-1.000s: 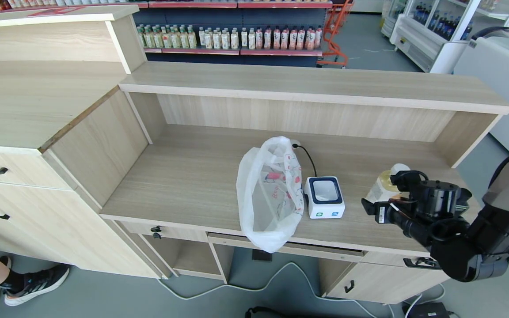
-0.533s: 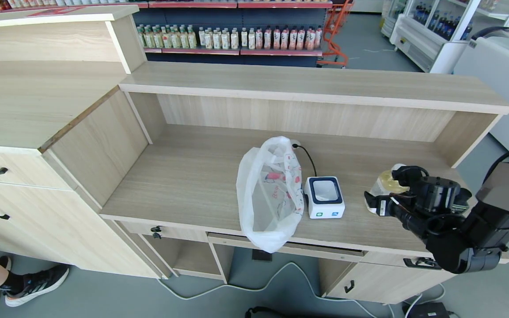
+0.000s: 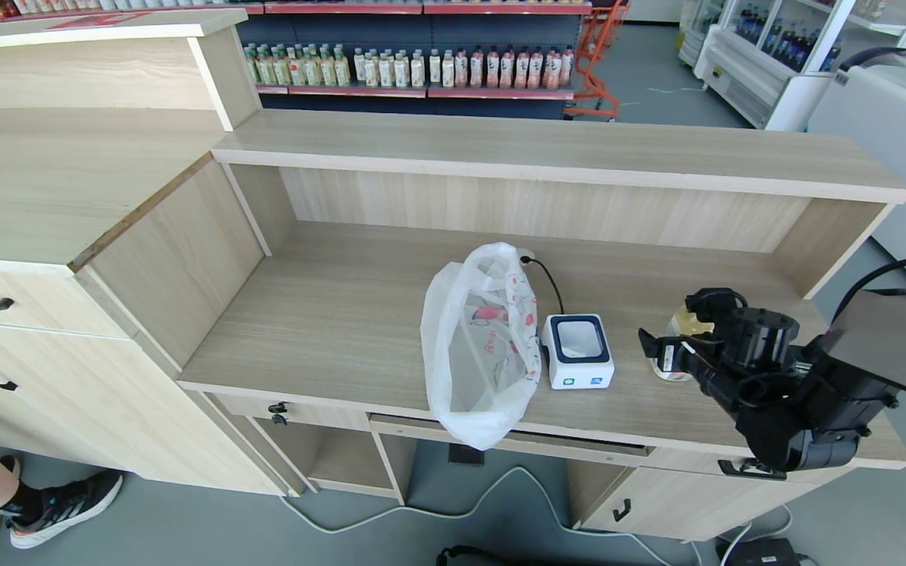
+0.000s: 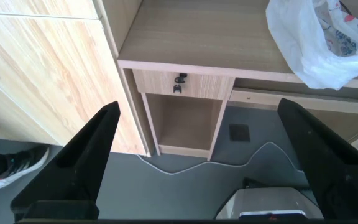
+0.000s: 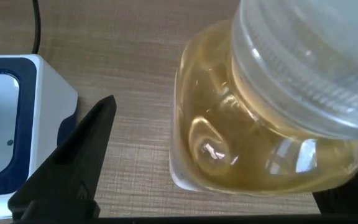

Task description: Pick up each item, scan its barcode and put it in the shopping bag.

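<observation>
Left gripper [image 4: 199, 107] fingers spread, low before the counter [image 4: 197, 37] front | white shopping bag [image 3: 478, 346] sags over its front edge | barcode scanner [image 3: 576, 350] just beside | right gripper [image 3: 667, 351] jaws apart, flanking a capped bottle [image 5: 266, 118] (amber liquid) upright on the counter.

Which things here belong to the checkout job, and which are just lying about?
Job: bottle of yellow liquid, barcode scanner, shopping bag.
Just about: shelved drinks, display fridge, floor cable.
</observation>
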